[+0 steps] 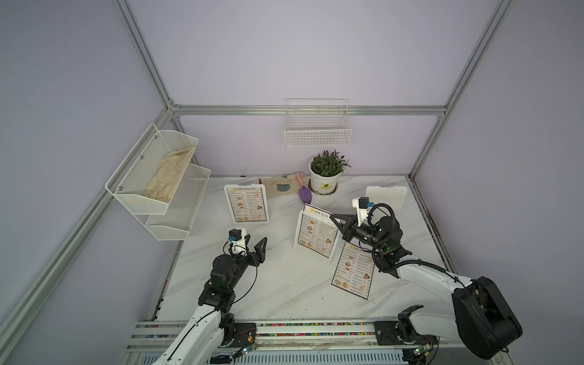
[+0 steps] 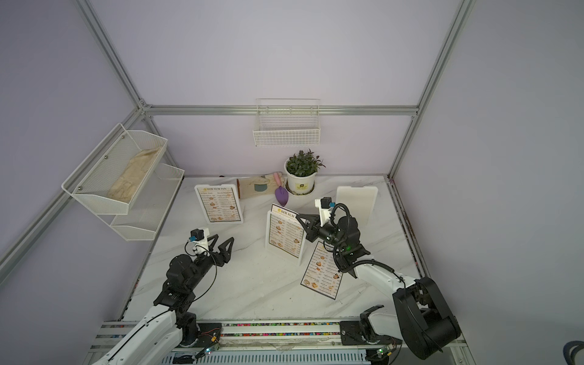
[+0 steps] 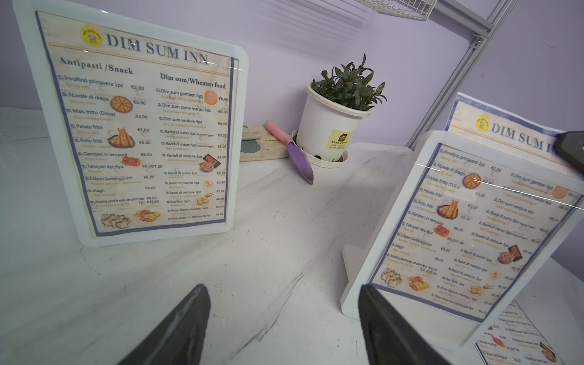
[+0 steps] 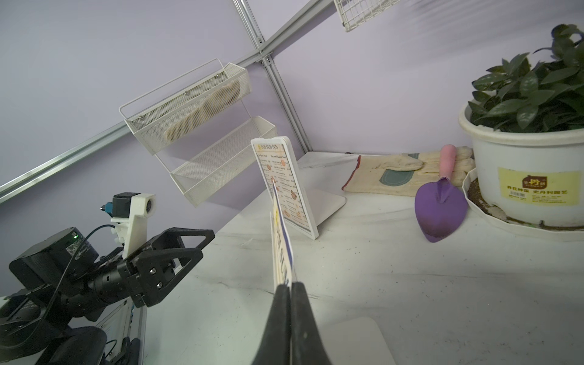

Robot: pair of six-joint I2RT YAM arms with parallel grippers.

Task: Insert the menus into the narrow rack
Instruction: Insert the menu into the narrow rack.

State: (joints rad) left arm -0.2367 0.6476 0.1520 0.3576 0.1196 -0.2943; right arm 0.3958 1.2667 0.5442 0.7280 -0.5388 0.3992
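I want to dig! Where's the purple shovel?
In both top views the purple shovel lies at the back of the table, left of the plant pot, its pink handle on a glove.

"DIM SUM INN" heading menus (image 3: 136, 126)

L arm (image 1: 205, 325): white links, blk joints
R arm (image 1: 426, 276): same, green LED
fingers (image 4: 186, 256): blk, triangular, screws
cam mount (image 4: 136, 218): white; blk cables

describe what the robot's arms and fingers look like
The left arm and right arm have white shells with black joints and wrists. The fingers are black, triangular open frames. Each wrist bears a white camera bracket; black cables loop alongside.
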